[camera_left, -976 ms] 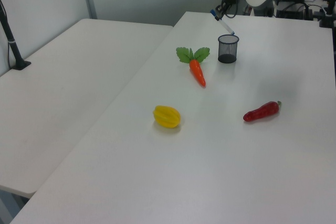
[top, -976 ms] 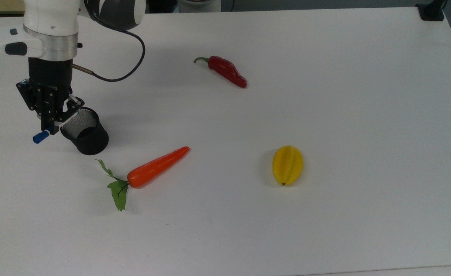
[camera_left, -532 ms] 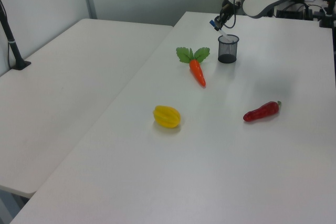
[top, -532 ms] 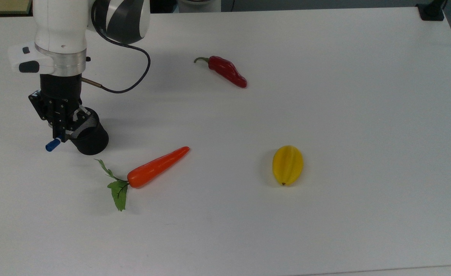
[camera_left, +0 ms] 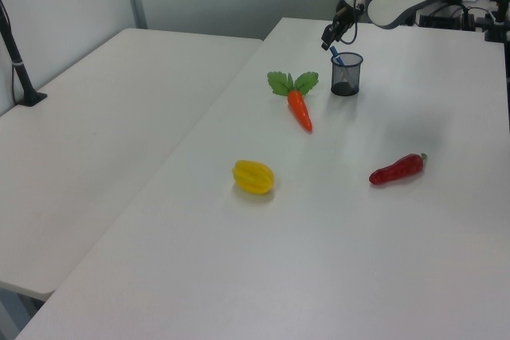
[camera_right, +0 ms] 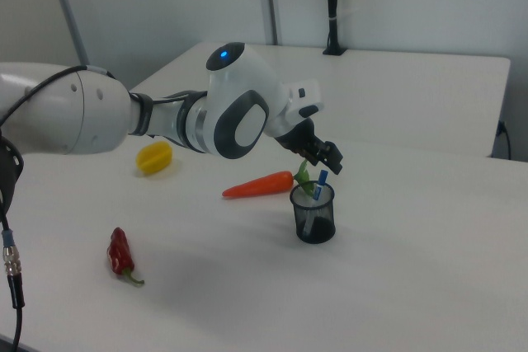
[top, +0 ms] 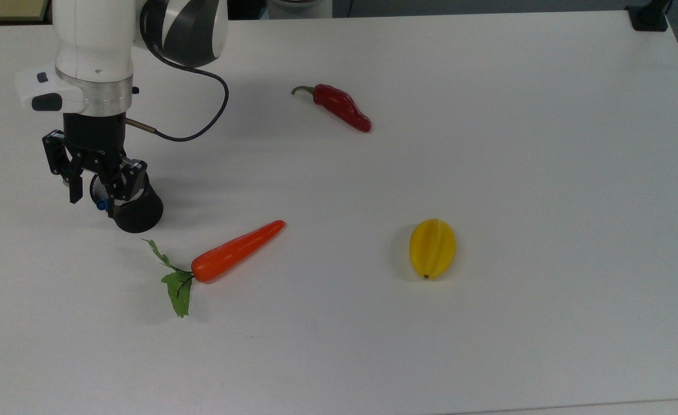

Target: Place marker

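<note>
Table (top: 488, 346): smooth matt white top.
Cup (camera_right: 314, 213): black wire mesh, see-through wall, matt.
Marker (camera_right: 320, 182): blue plastic end, smooth.
Carrot (top: 236, 251): glossy orange plastic look; leaves (top: 176, 284) thin, matt green, cloth-like.
Chilli (top: 341, 108): shiny dark red, wrinkled skin.
Starfruit (top: 432, 247): yellow, ridged, dull sheen.
Arm (top: 94, 34): glossy white shell, brushed metal ring.
Gripper (top: 94, 183): matt black, fingers spread.
Cable (top: 200, 109): black rubber-like.

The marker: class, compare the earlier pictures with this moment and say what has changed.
The gripper has opened and let go of the marker, which now stands tilted in the black mesh cup, blue end up. The carrot, chili and yellow fruit stayed put.
</note>
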You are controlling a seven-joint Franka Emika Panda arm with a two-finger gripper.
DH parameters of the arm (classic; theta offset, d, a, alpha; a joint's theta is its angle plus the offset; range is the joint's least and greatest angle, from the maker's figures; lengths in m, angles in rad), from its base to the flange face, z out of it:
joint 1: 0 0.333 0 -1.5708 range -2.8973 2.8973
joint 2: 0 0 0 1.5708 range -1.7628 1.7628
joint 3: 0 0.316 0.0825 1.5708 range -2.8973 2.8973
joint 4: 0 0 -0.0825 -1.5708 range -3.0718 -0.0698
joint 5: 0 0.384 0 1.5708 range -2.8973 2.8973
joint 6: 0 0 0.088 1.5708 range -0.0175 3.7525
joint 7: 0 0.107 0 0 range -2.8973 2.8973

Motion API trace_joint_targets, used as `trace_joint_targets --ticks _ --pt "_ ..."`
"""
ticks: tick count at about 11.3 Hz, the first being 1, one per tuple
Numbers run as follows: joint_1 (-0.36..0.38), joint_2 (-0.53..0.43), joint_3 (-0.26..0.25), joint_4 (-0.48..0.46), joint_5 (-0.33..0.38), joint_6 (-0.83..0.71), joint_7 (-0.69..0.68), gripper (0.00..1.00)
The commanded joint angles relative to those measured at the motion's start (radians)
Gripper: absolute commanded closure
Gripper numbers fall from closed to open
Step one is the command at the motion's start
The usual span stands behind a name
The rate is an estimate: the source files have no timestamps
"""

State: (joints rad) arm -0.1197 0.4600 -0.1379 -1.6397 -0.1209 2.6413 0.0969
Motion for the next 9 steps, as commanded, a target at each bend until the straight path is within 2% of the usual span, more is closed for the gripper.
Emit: trace_joint_targets --ticks 1,3,5,9 --pt "0.023 -0.023 0.006 -0.017 -0.016 0.013 0.046 0.00" --pt "0.058 -0.059 0.006 -0.016 -0.016 -0.061 0.046 0.00" --pt "0.130 -0.105 0.006 -0.017 -0.016 -0.165 0.047 0.00" --pt "0.276 -0.234 0.006 -0.016 -0.016 -0.526 0.063 0.00"
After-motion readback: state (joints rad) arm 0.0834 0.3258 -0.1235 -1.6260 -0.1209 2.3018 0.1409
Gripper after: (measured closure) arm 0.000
